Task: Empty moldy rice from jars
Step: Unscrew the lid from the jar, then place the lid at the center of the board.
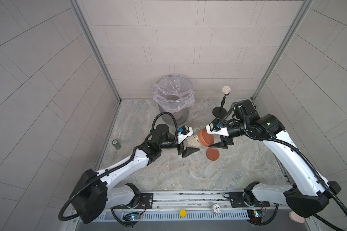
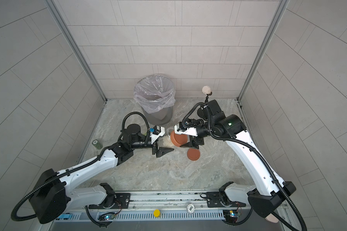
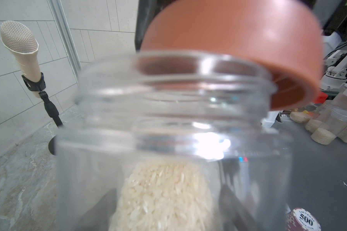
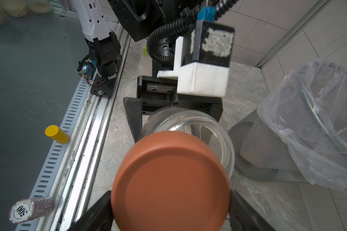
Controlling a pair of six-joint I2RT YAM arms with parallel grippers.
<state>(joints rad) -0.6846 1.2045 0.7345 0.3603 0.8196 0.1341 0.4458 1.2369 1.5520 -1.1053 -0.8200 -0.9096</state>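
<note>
The jar (image 3: 168,120), with rice (image 3: 162,196) low inside, is pinched mid-table in the left gripper (image 4: 176,128). The right gripper (image 4: 170,210) clamps the lid (image 4: 170,180), seemingly just clear of the mouth. Draw the lid straight off rightward, jar steady, before tipping toward the far bin (image 1: 172,117).

From my remote station I see a booth of pale grey tiled walls (image 1: 178,50) framed by aluminium corner posts (image 1: 95,50), over a marbled grey-beige floor (image 1: 178,174). A mesh bin (image 1: 168,117) lined with clear plastic stands near the back wall, a microphone (image 1: 226,90) on a black stand (image 1: 219,113) to its side; the light is even and soft
</note>
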